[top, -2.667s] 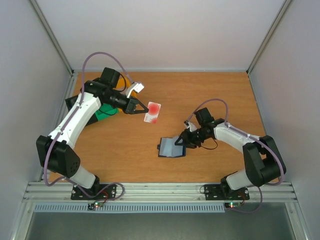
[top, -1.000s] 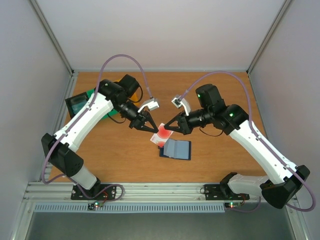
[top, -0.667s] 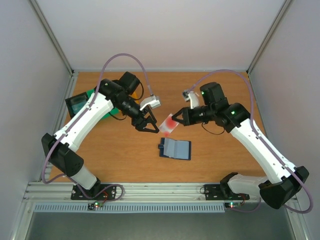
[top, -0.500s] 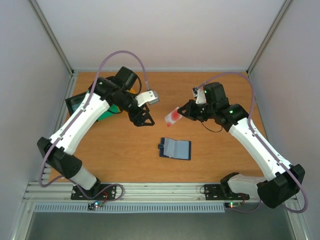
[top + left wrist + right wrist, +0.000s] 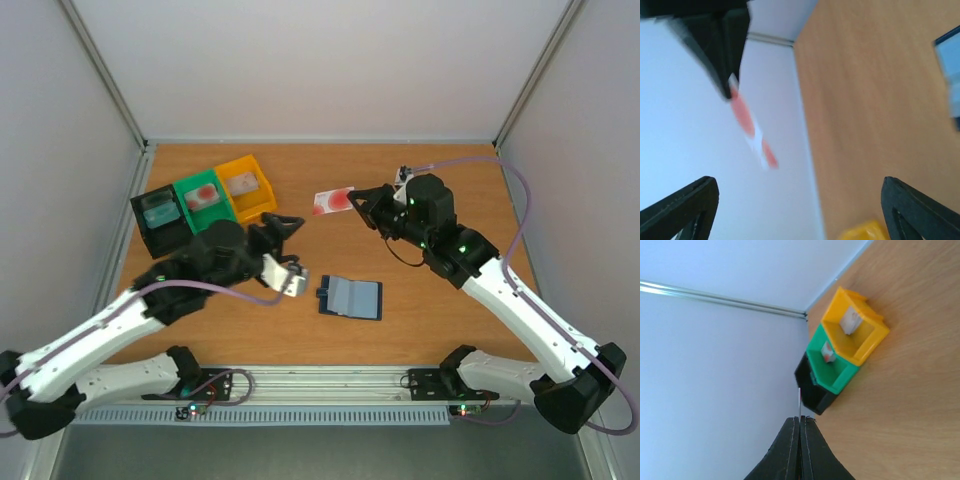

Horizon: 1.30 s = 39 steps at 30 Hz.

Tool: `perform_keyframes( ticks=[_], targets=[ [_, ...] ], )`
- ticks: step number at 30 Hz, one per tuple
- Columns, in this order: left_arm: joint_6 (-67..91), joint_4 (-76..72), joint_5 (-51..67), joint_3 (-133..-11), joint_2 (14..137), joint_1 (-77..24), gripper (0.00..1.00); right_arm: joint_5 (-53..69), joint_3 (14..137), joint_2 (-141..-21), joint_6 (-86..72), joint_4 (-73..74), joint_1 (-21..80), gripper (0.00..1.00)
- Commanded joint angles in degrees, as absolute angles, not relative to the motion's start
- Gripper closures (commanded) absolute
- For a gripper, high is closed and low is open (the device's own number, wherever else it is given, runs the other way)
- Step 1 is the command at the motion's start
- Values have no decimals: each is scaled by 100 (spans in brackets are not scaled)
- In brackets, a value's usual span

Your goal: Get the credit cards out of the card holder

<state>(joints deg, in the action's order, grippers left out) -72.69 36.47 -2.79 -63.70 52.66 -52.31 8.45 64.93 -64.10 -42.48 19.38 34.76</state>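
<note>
The card holder [image 5: 350, 297] lies open and flat on the table, dark blue with paler pockets; its edge shows in the left wrist view [image 5: 951, 65]. My right gripper [image 5: 353, 201] is shut on a pale credit card with red marks [image 5: 332, 201], held in the air behind the holder. Edge-on, that card [image 5: 799, 401] sticks out of the right gripper [image 5: 800, 419]. My left gripper [image 5: 282, 224] is open and empty, pointing toward the card [image 5: 751, 129]. Its fingers [image 5: 687, 204] stand wide apart around the left gripper's midpoint [image 5: 799, 182].
Black bin [image 5: 160, 212], green bin [image 5: 203, 197] and yellow bin [image 5: 245, 183] stand in a row at the back left, each with a card in it. They also show as yellow bin [image 5: 856, 330], green bin [image 5: 834, 369] and black bin [image 5: 812, 386].
The left gripper let go of the card, opened, and turned. The right gripper carried the card up and toward the back.
</note>
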Motion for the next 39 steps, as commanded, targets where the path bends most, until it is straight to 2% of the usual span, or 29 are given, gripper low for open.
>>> perform_keyframes(
  ticks=[1,5,7,11,12,18,20,21,22,25,27,31,34,37,39],
  targets=[
    [-9186,-696,-578,-5545,5865,-5490,10,39,6409,-6124,-4715,1460,3862,99],
    [-9438,-1697,-1256,-6048,6728,-5537,9,-447,6390,-6102,-4646,1349,4192,99],
    [-9274,-1649,-1670,-6346,6978,-5533,14,-476,6390,-6108,-4649,1293,4242,99],
    [-8842,-1055,-1744,-6452,6919,-5510,44,-493,6409,-6150,-4562,1255,4279,99],
    [-8799,-1005,-1707,-6377,6864,-5511,48,-491,6423,-6154,-4542,1252,4273,99],
    [-8779,-693,-1832,-6337,6809,-5440,62,-381,6441,-6136,-4483,1152,4297,99],
    [-8611,-587,-1880,-6462,6869,-5396,79,-353,6451,-6123,-4446,1172,4310,99],
    [-8527,-525,-1919,-6544,6892,-5374,94,-342,6451,-6108,-4438,1196,4318,99],
    [-8381,-457,-1939,-6611,6892,-5359,99,-343,6439,-6098,-4421,1210,4317,99],
    [-7823,367,-1704,-6881,6730,-5353,100,-322,6469,-6054,-4100,1209,4324,99],
    [-6540,1666,-1335,-7410,6658,-5342,100,-256,6683,-6076,-3549,1426,4322,98],
    [-3970,3575,-265,-8291,6594,-5326,100,-69,6917,-5937,-2596,1615,4318,79],
    [-2575,4043,362,-8455,6504,-5328,100,-100,6904,-5751,-2222,1713,4314,72],
    [-1739,4268,763,-8526,6442,-5293,100,153,7001,-5594,-1733,1857,4308,52],
    [-1291,4338,1173,-8543,6383,-5192,100,255,7107,-5487,-1286,2021,4308,49]
  ],
)
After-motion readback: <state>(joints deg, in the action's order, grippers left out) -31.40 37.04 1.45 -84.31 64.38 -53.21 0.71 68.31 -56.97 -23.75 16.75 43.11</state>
